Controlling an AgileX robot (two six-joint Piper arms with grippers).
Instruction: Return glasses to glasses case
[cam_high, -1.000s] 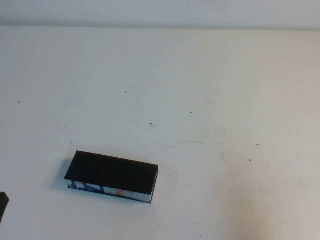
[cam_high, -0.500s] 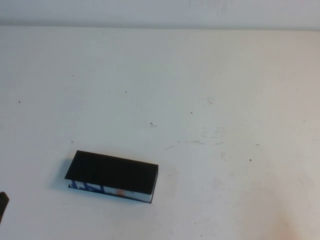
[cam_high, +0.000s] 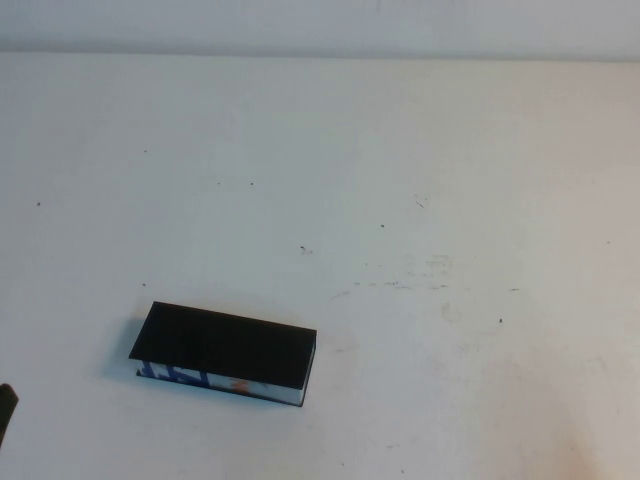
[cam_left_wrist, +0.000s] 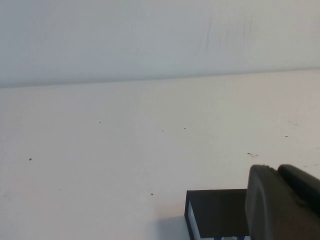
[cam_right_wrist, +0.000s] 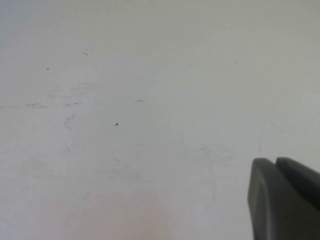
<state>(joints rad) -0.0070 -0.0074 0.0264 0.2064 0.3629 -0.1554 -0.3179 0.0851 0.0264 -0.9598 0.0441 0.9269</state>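
The glasses case (cam_high: 224, 351) lies closed on the white table at the front left, matte black on top with a blue, white and orange patterned side edge. It also shows in the left wrist view (cam_left_wrist: 216, 214). The glasses are not in view. My left gripper (cam_left_wrist: 275, 170) is shut and empty, hovering well above the table; only a dark sliver of it (cam_high: 5, 408) shows at the high view's left edge. My right gripper (cam_right_wrist: 274, 162) is shut and empty over bare table, out of the high view.
The white table (cam_high: 420, 200) has small dark specks and faint scuff marks (cam_high: 400, 284) near the middle. A pale wall runs along the table's far edge.
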